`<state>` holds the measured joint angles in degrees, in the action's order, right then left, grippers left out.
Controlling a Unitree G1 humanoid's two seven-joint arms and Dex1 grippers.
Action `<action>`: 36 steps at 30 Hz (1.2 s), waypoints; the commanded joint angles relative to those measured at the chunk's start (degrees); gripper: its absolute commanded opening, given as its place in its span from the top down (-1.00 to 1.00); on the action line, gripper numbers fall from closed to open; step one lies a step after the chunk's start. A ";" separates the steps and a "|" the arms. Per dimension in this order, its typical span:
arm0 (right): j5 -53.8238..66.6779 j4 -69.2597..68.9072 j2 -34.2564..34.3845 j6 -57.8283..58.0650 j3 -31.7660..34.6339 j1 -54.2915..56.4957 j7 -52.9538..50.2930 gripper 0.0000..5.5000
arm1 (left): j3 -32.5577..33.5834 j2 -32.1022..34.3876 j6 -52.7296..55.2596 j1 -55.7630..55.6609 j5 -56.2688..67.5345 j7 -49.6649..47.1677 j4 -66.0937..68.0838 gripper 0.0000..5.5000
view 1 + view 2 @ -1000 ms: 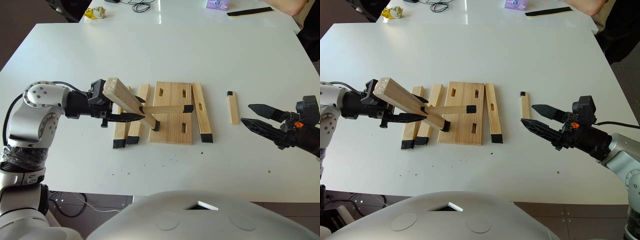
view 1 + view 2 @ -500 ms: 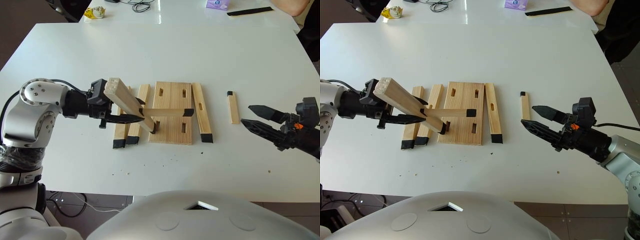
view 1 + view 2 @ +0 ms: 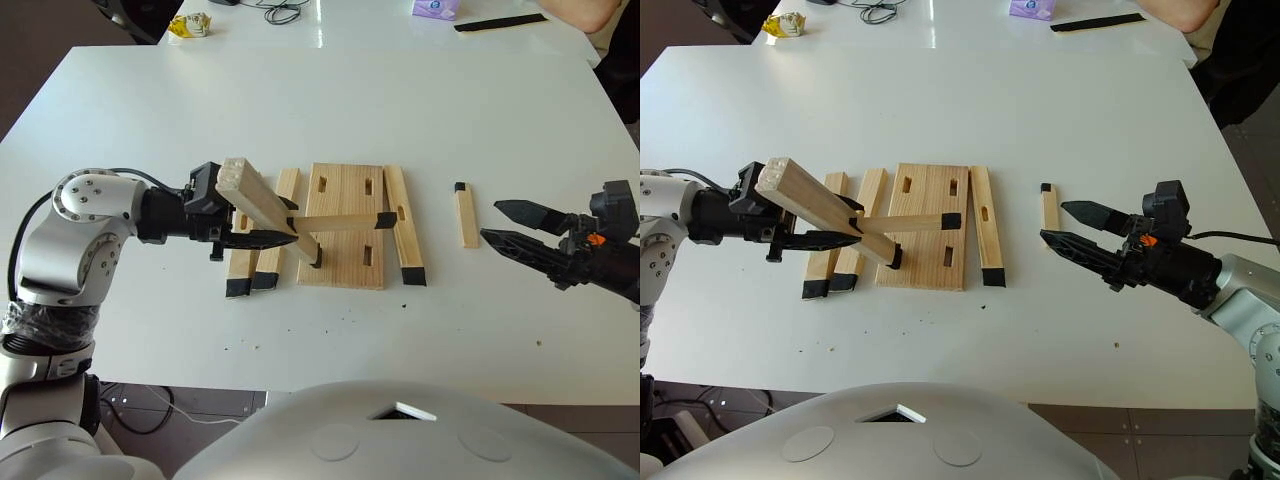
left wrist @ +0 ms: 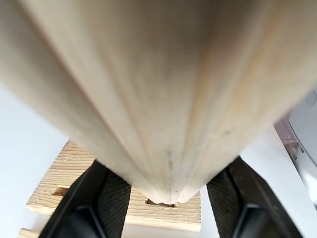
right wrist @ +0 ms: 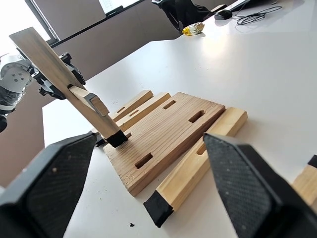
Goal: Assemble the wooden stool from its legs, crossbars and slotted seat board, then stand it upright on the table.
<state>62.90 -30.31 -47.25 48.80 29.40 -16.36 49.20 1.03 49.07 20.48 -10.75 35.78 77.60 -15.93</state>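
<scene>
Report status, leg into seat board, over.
Left gripper shut on leg, tilted, tip at seat board slot. Right gripper open, apart. Loose legs flank board.

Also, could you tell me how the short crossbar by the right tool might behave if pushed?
The short crossbar looks like stiff, square-edged wood lying flat on the table, so it would probably slide rather than roll. Being small, it is likely light, and an off-centre push might spin it on the glossy top.

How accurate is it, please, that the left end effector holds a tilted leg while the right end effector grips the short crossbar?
The right end effector is open and empty; the left eye view shows the short crossbar lying on the table.
</scene>
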 commanded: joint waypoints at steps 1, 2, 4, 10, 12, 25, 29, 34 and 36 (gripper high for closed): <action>-0.38 0.46 -0.75 -0.14 -0.39 0.77 0.45 -0.44 | 0.66 0.25 -0.38 -0.27 -0.52 -0.20 -0.23 0.25; -0.32 0.31 -0.66 -0.15 -0.26 0.58 0.41 -0.44 | 0.59 0.33 -0.60 -0.51 -0.67 -0.03 0.02 0.25; -0.34 0.17 -0.47 -0.21 -0.30 0.44 0.31 -0.44 | 0.44 0.41 -0.95 -1.04 -0.98 0.27 0.67 0.25; -0.35 0.09 -0.16 -0.29 -0.53 0.36 0.18 -0.44 | 0.03 0.18 -1.78 -3.44 -1.97 0.73 3.04 0.25; -0.34 -0.03 -0.04 -0.34 -0.39 0.08 0.16 -0.44 | -0.10 0.18 -1.86 -4.00 -2.06 1.00 3.52 0.25; -0.08 -0.80 0.63 -0.52 -0.10 -1.08 -0.26 -0.44 | 0.38 0.41 -1.17 1.20 -1.45 1.74 0.14 0.25; 0.20 -0.77 0.61 -0.40 -0.26 -0.58 -0.56 -0.44 | 0.69 0.59 -1.97 3.01 -1.81 1.79 -0.34 0.25; 0.45 -0.71 0.49 -0.28 -0.30 -0.23 -0.83 -0.44 | -0.13 0.78 -3.92 2.96 -3.28 2.23 1.47 0.25; 0.51 -0.88 0.53 -0.27 -0.42 -0.23 -0.89 -0.44 | -1.01 0.64 -4.86 2.97 -4.35 2.14 2.04 0.25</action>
<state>62.92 -30.65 -46.74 48.58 29.21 -17.10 48.67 1.92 49.05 16.19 -8.41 34.66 79.23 -15.05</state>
